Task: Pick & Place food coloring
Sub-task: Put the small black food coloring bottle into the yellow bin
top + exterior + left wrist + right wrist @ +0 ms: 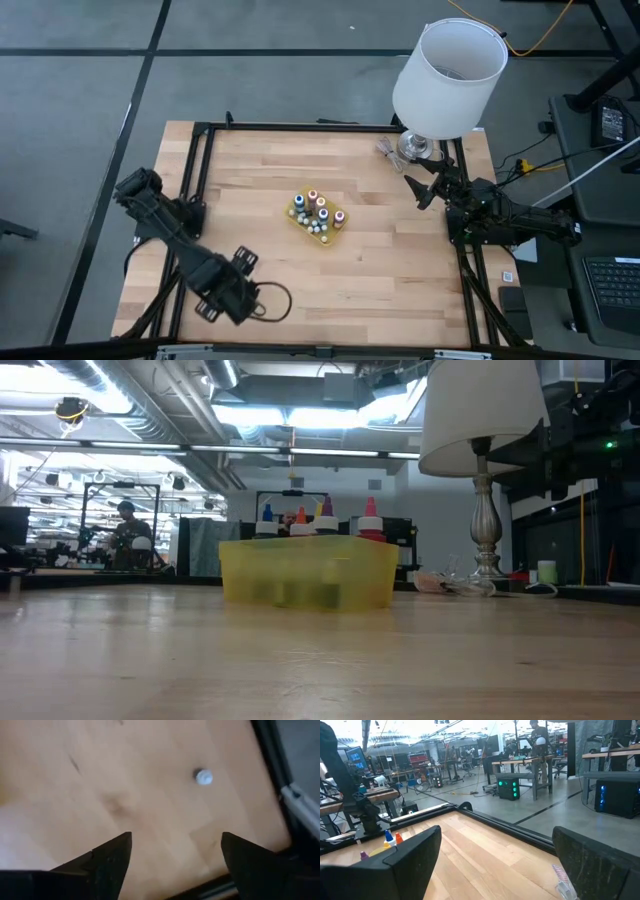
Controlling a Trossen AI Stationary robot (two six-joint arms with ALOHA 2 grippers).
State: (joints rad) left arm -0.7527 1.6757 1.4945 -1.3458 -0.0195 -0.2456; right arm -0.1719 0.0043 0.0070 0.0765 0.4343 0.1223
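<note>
- Table (400, 260): wooden top in a dark frame. Most of its surface is bare.
- Lamp (448, 75): white shade on a metal stem, at the far right corner, well apart from the work. A bundled cord lies at its foot.
- Left arm: at the near left of the table. Left gripper (243, 262) is low over bare wood, pointed almost straight down and well apart from the tray. In its wrist view the fingers (107, 857) stand wide apart with nothing between them.
- Right arm: parked at the right edge near the lamp base. Right gripper (426, 187) has its jaws spread fully and holds nothing; its wrist view looks out across the table into the room.
- Tray (300, 222): yellow, at table centre, with low translucent walls.
- Bottles (318, 209): gathered upright in the tray, with blue, orange, red and purple caps and some whitish ones. In the low view the caps rise above the tray rim.
- Small white round item (203, 777): lying on the wood ahead of the left gripper, near the table frame. Too blurred to identify.
- Judgement on step: neither gripper carries a bottle; the left appears to be between a release and the next reach.
- Next move: if another bottle is due, the left gripper must travel to the tray, line up on a single cap without disturbing its neighbours, descend and close.
</note>
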